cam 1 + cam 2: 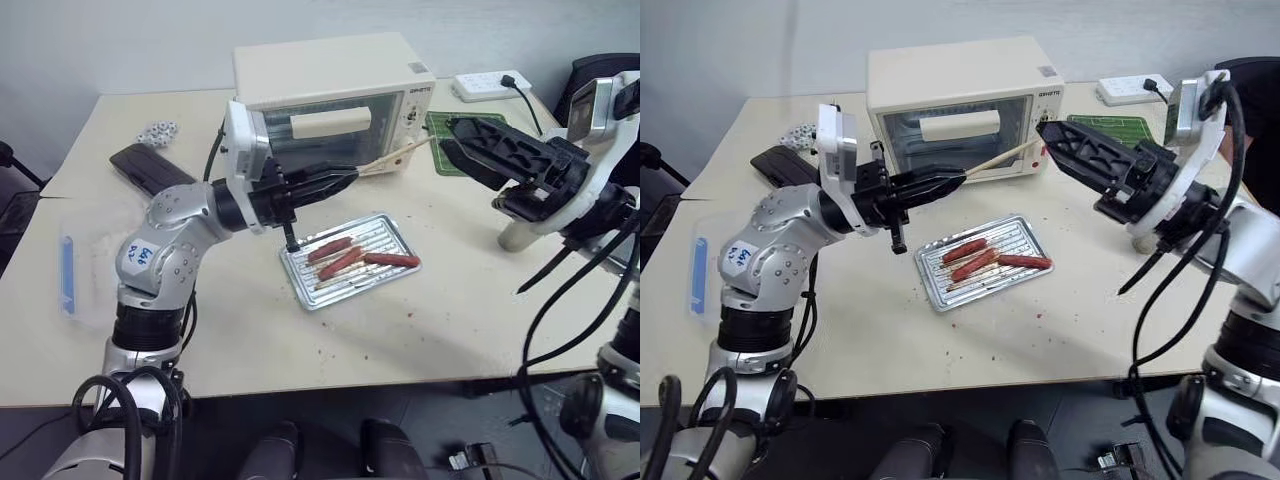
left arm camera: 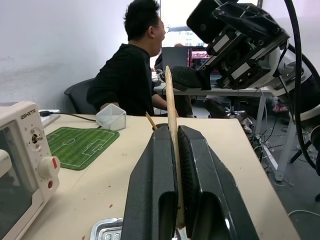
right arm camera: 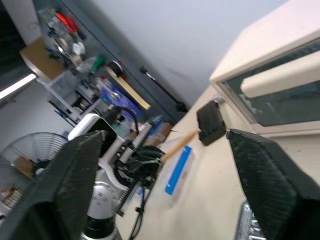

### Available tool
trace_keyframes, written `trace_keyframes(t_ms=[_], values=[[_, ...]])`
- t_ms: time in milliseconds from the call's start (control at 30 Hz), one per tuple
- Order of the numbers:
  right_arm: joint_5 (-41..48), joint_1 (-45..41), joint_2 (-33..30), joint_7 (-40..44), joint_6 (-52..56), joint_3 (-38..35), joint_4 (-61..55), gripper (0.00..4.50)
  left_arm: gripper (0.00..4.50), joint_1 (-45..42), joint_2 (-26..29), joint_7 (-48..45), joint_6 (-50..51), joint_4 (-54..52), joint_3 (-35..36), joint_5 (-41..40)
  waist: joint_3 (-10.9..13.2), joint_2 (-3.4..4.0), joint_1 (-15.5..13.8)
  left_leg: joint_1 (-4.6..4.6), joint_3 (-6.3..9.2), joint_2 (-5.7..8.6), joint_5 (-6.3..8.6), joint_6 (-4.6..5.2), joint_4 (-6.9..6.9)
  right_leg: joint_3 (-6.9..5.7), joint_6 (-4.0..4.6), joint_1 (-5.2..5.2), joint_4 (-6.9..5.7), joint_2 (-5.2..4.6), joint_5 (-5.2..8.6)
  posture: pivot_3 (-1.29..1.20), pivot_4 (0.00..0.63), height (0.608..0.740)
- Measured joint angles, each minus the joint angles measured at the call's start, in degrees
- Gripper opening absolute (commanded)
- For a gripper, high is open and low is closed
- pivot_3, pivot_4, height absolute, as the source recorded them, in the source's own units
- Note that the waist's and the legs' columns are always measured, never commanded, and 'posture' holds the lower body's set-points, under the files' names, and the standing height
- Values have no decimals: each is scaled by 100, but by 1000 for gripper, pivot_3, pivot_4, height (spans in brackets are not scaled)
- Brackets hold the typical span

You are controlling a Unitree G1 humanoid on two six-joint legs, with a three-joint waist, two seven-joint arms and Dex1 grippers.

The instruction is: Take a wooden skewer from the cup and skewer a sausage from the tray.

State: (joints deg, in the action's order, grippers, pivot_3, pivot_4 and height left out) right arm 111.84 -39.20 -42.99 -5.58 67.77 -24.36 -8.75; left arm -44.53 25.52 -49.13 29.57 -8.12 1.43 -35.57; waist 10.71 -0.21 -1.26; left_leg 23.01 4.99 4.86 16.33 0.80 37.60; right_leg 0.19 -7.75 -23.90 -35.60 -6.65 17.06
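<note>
You have the thin, pale-tan wooden skewer [image 1: 395,157] out of the cup and passed across, so the step in hand looks like the handover's end, with the piercing of a sausage yet to come. Starting on the left, your left end effector [image 1: 345,177] has its two black fingers [image 2: 155,190] pressed together on the stick: in the left wrist view the skewer runs straight up the seam between them, and its free length pokes out towards the right arm, in front of the cream toaster oven [image 1: 330,90]. Below and a little to the right, the small shiny ridged metal tray [image 1: 390,228] sits on the beige counter [image 1: 450,310] with three red-brown sausages; the slim, longer sausage [image 1: 392,260] lies at the tray's right, apart from the two shorter ones lying side by side. Further right, your right end effector [image 1: 1050,135] has its fingers spread wide in the right wrist view, and nothing is held between them; its tips sit just beside the skewer's far end, though I cannot tell whether they touch it. The matte silver-grey metal cup [image 1: 517,236] stands on the counter beneath that right arm, mostly hidden. Next, you probably need the stick's point angled down towards the slim sausage, with something steadying the sausage so it does not roll along the ridges.
</note>
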Motion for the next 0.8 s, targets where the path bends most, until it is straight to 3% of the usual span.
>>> trace_keyframes(t_ms=[67,100,200,267,367,500,800], values=[[-292,10,-514,11,39,315,-10,4084,0,76,198,-29,50,-21,36,0,0,0,13,2,-9,-1,0,0,-1,1,1,-7,1,1,0,0,150,740],[-905,-28,-858,233,34,604,-59,4084,0,189,387,-62,97,-65,78,-3,0,1,32,1,-19,-3,0,1,-4,1,1,-11,0,3,0,0,150,740],[-3362,-98,-1726,1461,-481,1931,-307,4084,0,706,1036,-192,320,-265,327,-23,0,0,112,8,-66,-8,0,1,-20,10,1,-55,-22,11,1,0,150,740],[-4921,-140,-1907,2475,-1137,2951,-351,4084,0,1009,1351,-268,475,-456,470,-43,0,-1,154,9,-81,-11,1,1,-23,15,0,-68,-25,11,1,0,150,740],[-6456,-282,-1732,3577,-1965,3999,-239,4084,0,1312,1620,-346,599,-840,582,-130,1,-2,162,10,-87,-13,1,1,-28,21,0,-75,-26,9,1,0,150,740],[-8156,-571,-1252,4578,-3132,4853,342,4084,0,1832,1927,-371,737,-1229,801,-245,2,-3,152,10,-87,-14,2,-1,-27,24,1,-76,-24,8,1,0,150,740],[-9750,-921,-101,5508,-4201,5098,1962,4084,0,2273,2095,-283,847,-1603,1114,-339,2,-6,128,10,-83,-14,2,-5,-26,20,3,-74,-22,8,0,0,150,740]])
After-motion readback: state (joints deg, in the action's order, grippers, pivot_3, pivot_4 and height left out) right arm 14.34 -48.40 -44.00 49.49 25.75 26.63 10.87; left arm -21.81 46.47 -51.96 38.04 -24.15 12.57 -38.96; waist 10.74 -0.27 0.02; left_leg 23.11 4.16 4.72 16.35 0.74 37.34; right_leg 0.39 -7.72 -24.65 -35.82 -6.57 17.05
